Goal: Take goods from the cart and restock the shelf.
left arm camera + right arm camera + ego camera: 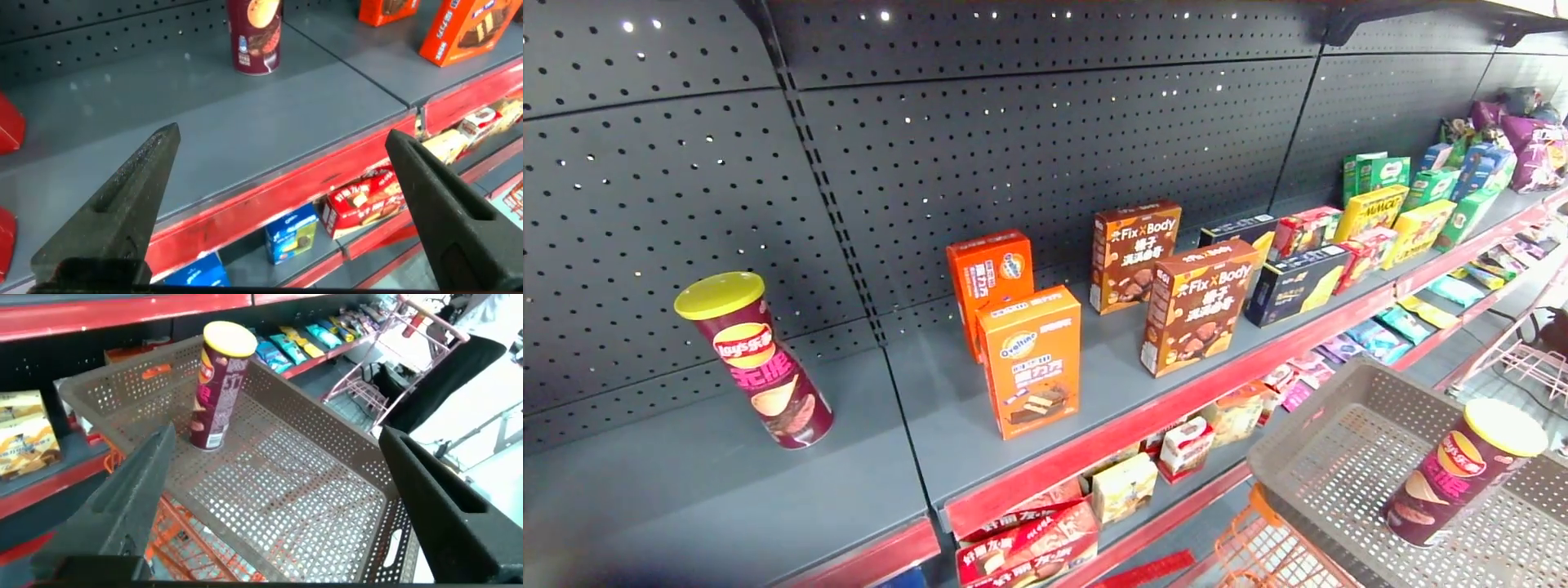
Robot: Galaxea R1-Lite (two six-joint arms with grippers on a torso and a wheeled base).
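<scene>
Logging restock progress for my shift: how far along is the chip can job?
Done: one chip can stands on the shelf. In hand: nothing; the left gripper hangs open by the shelf front, the right gripper open above the basket. Left: a second can stands in the basket, not yet picked up.

Chip can [756,363] on shelf [727,482], second can [1462,474] in cart basket [1339,441]
</scene>
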